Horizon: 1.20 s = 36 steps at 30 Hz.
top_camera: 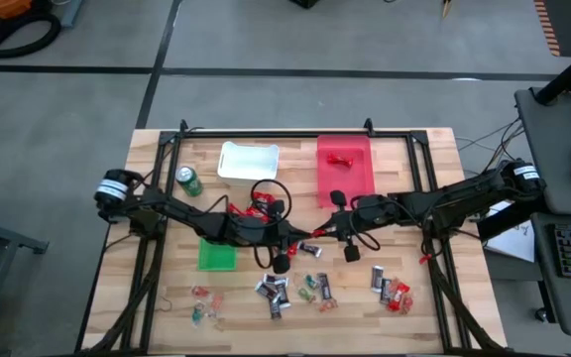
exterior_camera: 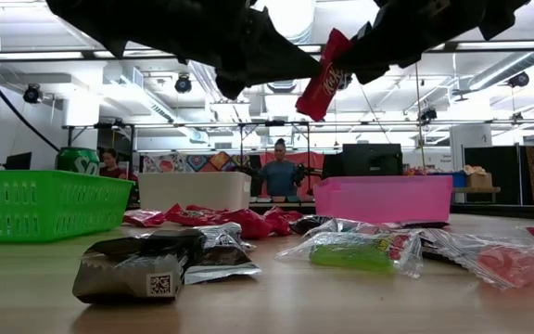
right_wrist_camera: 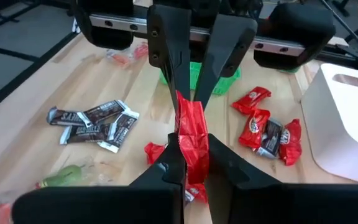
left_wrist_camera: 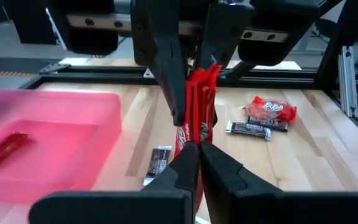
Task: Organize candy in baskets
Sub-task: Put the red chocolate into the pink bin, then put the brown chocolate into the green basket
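A red-wrapped bar (top_camera: 312, 237) hangs in the air between my two grippers over the middle of the table; the low view shows it (exterior_camera: 323, 79) well above the wood. My left gripper (top_camera: 300, 241) reaches in from the left and is shut on one side edge. My right gripper (top_camera: 325, 231) reaches in from the right and is shut on the other side edge. The white basket (top_camera: 248, 161) and the red basket (top_camera: 345, 164) stand at the far side. One red candy (top_camera: 340, 159) lies in the red one. The green basket (top_camera: 216, 255) stands under the left arm. My left gripper (left_wrist_camera: 199, 144) pinches one side edge of the red bar (left_wrist_camera: 194, 134) between its two fingers, coming roughly level from the table's left, fingers across the bar. The bar is lifted clear. My right gripper (right_wrist_camera: 191, 140) pinches the opposite side edge between its two fingers, coming roughly level from the table's right, fingers across the bar.
Loose candy lies about: red pieces (top_camera: 256, 208) behind the left gripper, dark bars (top_camera: 274, 293) and green pieces (top_camera: 310, 288) near the front, red ones (top_camera: 395, 293) at front right, clear ones (top_camera: 204, 302) at front left. A green can (top_camera: 187, 180) stands beside the white basket.
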{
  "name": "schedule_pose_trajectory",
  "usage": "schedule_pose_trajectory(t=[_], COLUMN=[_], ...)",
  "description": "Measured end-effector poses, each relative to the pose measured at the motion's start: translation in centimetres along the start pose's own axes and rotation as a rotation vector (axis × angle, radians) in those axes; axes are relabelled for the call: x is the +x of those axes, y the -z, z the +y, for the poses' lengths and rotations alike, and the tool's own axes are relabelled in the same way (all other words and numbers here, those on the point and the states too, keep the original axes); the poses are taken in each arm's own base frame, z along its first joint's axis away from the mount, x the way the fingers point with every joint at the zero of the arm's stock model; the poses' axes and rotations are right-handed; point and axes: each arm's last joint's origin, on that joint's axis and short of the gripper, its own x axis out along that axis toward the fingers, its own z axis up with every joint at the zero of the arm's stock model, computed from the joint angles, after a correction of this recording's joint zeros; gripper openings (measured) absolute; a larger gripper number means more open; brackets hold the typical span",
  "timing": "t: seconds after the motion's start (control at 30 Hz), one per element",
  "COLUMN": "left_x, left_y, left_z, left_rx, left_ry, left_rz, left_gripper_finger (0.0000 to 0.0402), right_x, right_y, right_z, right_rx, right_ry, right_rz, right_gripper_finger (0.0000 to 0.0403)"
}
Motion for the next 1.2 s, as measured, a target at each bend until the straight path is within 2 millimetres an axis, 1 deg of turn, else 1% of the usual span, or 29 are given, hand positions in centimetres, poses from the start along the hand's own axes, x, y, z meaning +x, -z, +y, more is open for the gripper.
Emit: schedule_pose_trajectory(t=[0.1, 0.2, 0.23, 0.3, 0.4, 0.43, 0.5, 0.57, 0.63, 0.73, 0.8, 0.93, 1.03, 1.1, 1.2], left_x=[-0.3, -0.6, -0.8, -1.3, -2.1, -2.4, -2.9, -3.3, -3.4, -3.4, -3.4, -3.5, -3.6, -3.6, -3.6], left_y=[-0.5, -0.5, -0.5, -0.5, -0.6, -0.6, -0.7, -0.8, -0.8, -0.8, -0.7, -0.4, -0.1, 0.3, 1.1], left_z=[0.2, 0.5, 0.7, 1.1, 1.7, 1.9, 2.1, 2.3, 2.3, 2.2, 2.2, 2.2, 2.1, 1.8, 1.0], left_rx=[0.034, 0.072, 0.088, 0.114, 0.131, 0.127, 0.104, 0.079, 0.058, 0.044, 0.036, 0.006, -0.007, -0.011, 0.003], left_ry=[-0.038, -0.127, -0.165, -0.254, -0.394, -0.437, -0.488, -0.503, -0.506, -0.491, -0.483, -0.484, -0.39, -0.29, -0.137], left_rz=[-0.008, 0.029, 0.048, 0.084, 0.139, 0.154, 0.166, 0.173, 0.173, 0.18, 0.185, 0.201, 0.258, 0.309, 0.389], left_gripper_finger=[0.0, 0.0, 0.0, 0.0, 0.0, 0.0, 0.0, 0.0, 0.0, 0.0, 0.0, 0.0, 0.0006, 0.0016, 0.0036], right_x=[-0.1, -0.4, -0.5, -0.9, -2.2, -2.7, -3.5, -3.9, -4.1, -4.0, -4.0, -4.0, -4.2, -4.1, -3.8], right_y=[0.0, 0.2, 0.4, 1.1, 3.1, 3.9, 5.5, 6.8, 7.8, 8.3, 8.4, 8.4, 7.9, 7.3, 6.6], right_z=[-0.6, -1.6, -2.1, -3.4, -5.8, -6.7, -8.4, -9.9, -11.2, -12.5, -13.0, -13.1, -12.9, -12.5, -11.4], right_rx=[0.043, 0.116, 0.158, 0.26, 0.389, 0.443, 0.577, 0.676, 0.74, 0.782, 0.792, 0.792, 0.796, 0.811, 0.813], right_ry=[0.036, 0.182, 0.261, 0.48, 0.849, 0.93, 1.006, 1.006, 0.979, 0.911, 0.888, 0.889, 0.847, 0.733, 0.504], right_rz=[0.002, 0.029, 0.048, 0.094, 0.211, 0.257, 0.332, 0.364, 0.357, 0.309, 0.289, 0.296, 0.289, 0.268, 0.261], right_gripper_finger=[0.0024, 0.0024, 0.0024, 0.0024, 0.0024, 0.0024, 0.0024, 0.0027, 0.0042, 0.0079, 0.0104, 0.0148, 0.0172, 0.0182, 0.0188])
